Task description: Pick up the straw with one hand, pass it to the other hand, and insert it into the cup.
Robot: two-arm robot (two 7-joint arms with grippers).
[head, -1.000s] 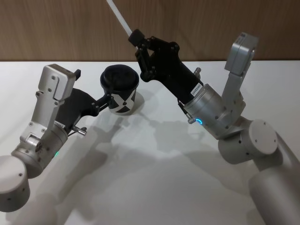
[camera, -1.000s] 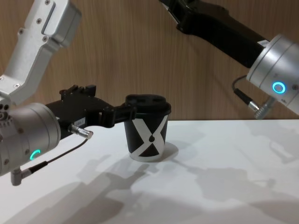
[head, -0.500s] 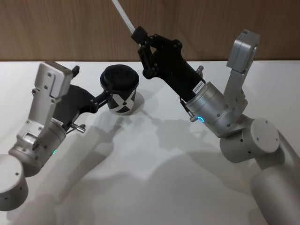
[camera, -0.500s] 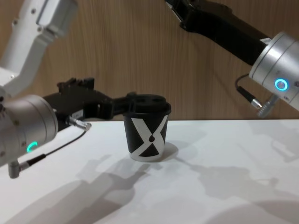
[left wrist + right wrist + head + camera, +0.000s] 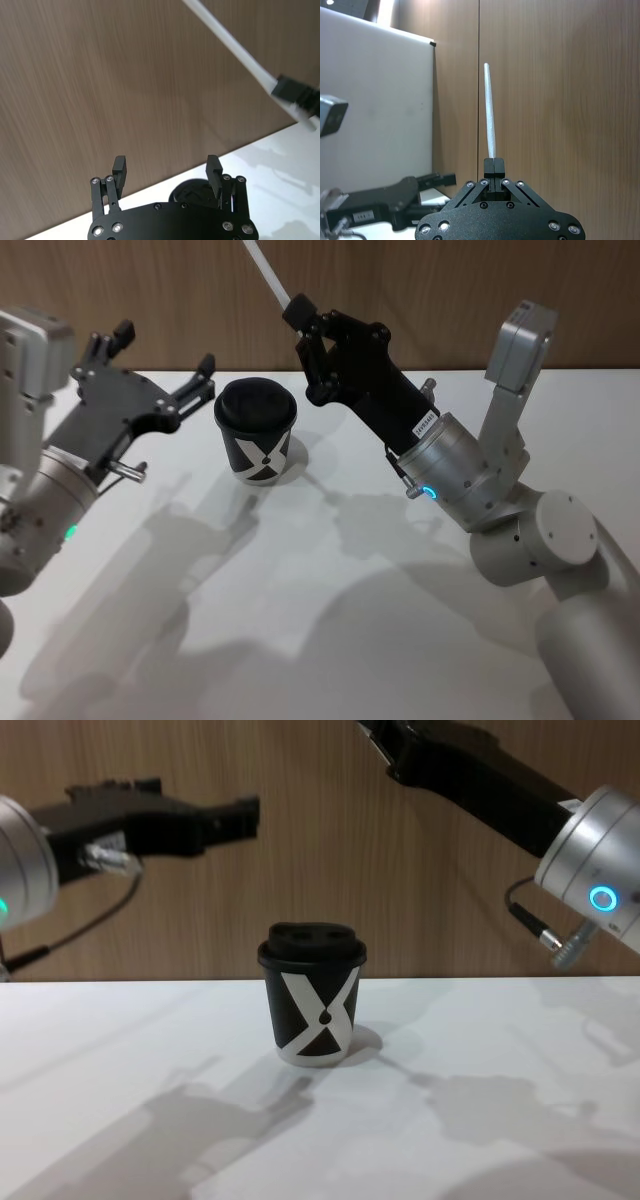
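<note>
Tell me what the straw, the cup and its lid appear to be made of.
Straw: likely plastic, white, slightly translucent, thin and rigidly straight.
Cup: looks like paper, matte black with a printed white X.
Lid: probably moulded plastic, black, with a raised rim.

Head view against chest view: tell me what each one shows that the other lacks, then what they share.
Head view: the straw clamped in the right gripper, whose fingertips are shut on it, slanting up and away; and the left gripper with its two fingers spread open. Chest view: the cup from the side, upright on the table, with the left gripper higher than its lid. Both: the cup, the table and the right arm's blue-lit ring.
</note>
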